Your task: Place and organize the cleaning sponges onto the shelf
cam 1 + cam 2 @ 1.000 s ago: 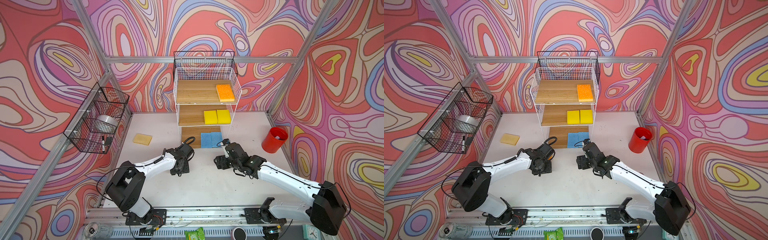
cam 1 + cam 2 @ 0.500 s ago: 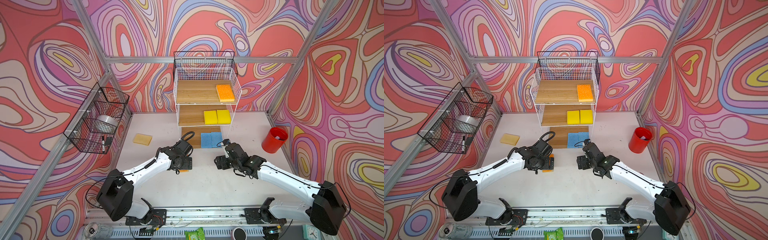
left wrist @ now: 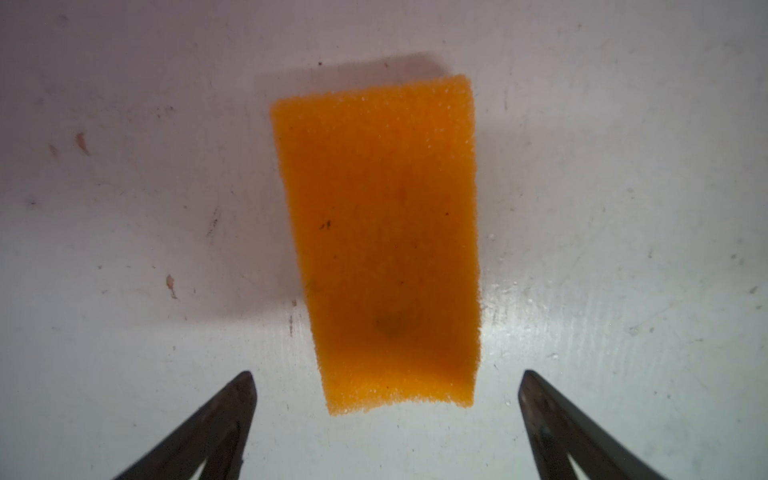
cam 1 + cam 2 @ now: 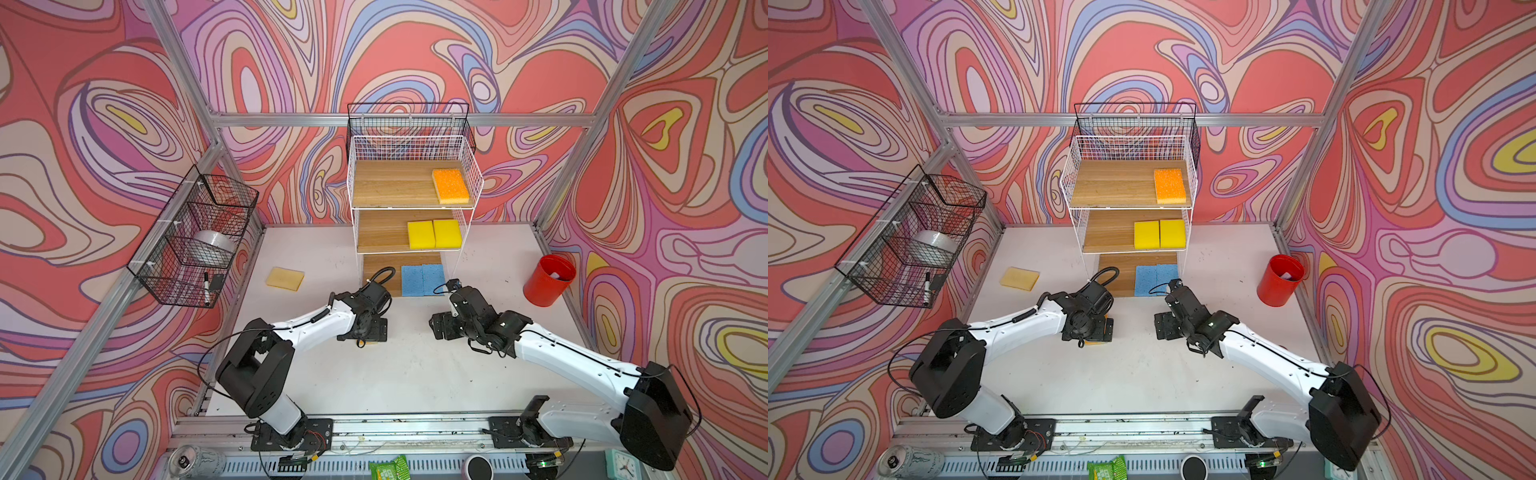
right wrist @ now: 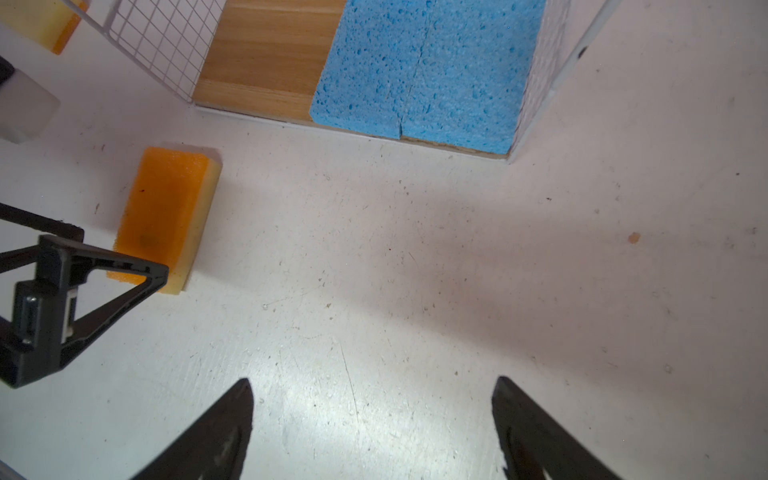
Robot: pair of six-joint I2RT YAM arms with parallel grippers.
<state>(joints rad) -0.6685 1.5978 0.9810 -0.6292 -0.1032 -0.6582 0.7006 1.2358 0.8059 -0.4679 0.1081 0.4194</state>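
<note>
Just above orange sponge [image 3: 378, 249], left hand [image 3: 387, 374]

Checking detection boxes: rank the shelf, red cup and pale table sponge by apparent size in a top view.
1. shelf, largest by far
2. red cup
3. pale sponge, smallest
The gaps are plain, so nearness to the camera does not change the order.
</note>
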